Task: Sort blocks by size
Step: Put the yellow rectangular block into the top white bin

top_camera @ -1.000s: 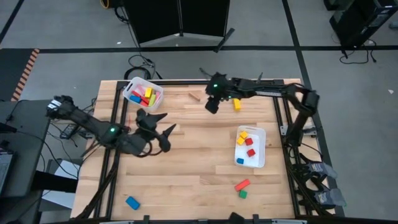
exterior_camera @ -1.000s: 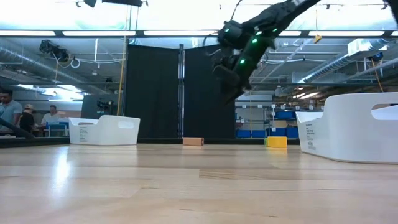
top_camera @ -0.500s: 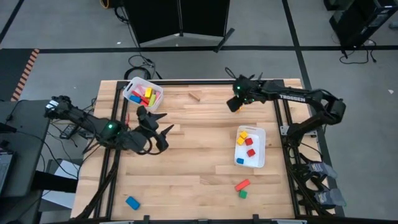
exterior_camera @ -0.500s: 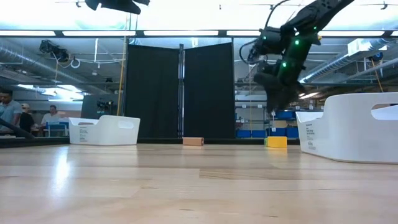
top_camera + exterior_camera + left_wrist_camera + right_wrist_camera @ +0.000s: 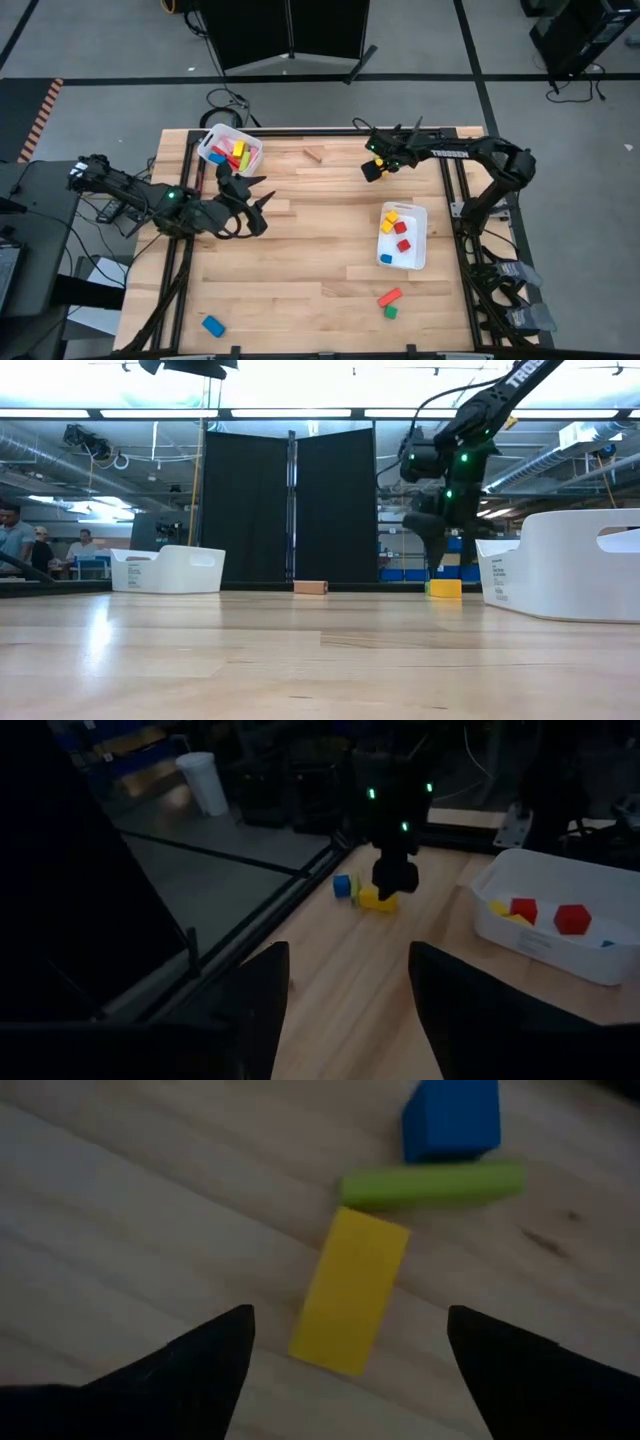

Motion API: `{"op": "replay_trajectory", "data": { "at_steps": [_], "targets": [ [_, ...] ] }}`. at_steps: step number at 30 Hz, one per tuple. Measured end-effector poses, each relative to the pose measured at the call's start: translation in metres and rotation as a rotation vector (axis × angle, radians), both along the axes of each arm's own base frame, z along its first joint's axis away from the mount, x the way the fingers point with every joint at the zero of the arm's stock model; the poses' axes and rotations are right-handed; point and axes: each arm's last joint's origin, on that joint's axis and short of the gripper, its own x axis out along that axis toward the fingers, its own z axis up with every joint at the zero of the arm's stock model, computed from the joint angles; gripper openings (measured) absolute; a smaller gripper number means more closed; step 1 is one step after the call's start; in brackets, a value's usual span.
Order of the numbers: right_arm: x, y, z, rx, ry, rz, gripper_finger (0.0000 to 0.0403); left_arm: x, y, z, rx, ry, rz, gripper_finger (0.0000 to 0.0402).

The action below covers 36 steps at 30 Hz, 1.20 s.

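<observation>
Robotics lab/workshop, exposed ceiling ducts (image 5: 95, 445), black curtain panels (image 5: 290, 510), strip lights (image 5: 290, 413)

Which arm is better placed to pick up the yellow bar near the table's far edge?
Right. The right gripper hangs open directly above the yellow bar, which lies between its fingers in the wrist view. The left gripper is across the table, by the bin of bars.
</observation>
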Motion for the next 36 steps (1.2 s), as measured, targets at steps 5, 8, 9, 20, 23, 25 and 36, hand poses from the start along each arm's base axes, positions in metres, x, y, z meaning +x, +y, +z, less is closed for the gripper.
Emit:
{"op": "replay_trajectory", "data": {
  "at_steps": [5, 8, 9, 20, 23, 25, 36],
  "targets": [
    [0.003, -0.005, -0.015, 0.002, 0.042, -0.020, 0.0328, -0.001, 0.001, 0.001, 0.009, -0.001, 0.004, 0.0214],
    [0.006, -0.007, -0.022, 0.006, 0.047, -0.023, 0.0309, -0.001, 0.001, 0.001, 0.009, -0.002, 0.005, 0.0214],
    [0.006, -0.007, -0.024, 0.008, 0.051, -0.024, 0.0301, -0.001, 0.001, 0.001, 0.007, -0.003, 0.005, 0.0214],
    [0.011, -0.010, -0.038, 0.034, 0.060, -0.018, 0.0157, -0.001, 0.001, 0.001, -0.009, -0.014, 0.012, 0.0214],
    [0.012, -0.005, -0.036, 0.037, 0.064, -0.006, 0.0143, -0.001, 0.001, 0.001, -0.010, -0.017, 0.013, 0.0214],
    [0.014, -0.001, -0.035, 0.042, 0.060, 0.010, 0.0143, -0.001, 0.001, 0.002, -0.011, -0.021, 0.014, 0.0214],
    [0.070, 0.038, -0.013, -0.057, -0.352, 0.202, 0.0143, 0.000, 0.000, 0.004, -0.014, -0.047, 0.016, 0.0214]
  ]
}}
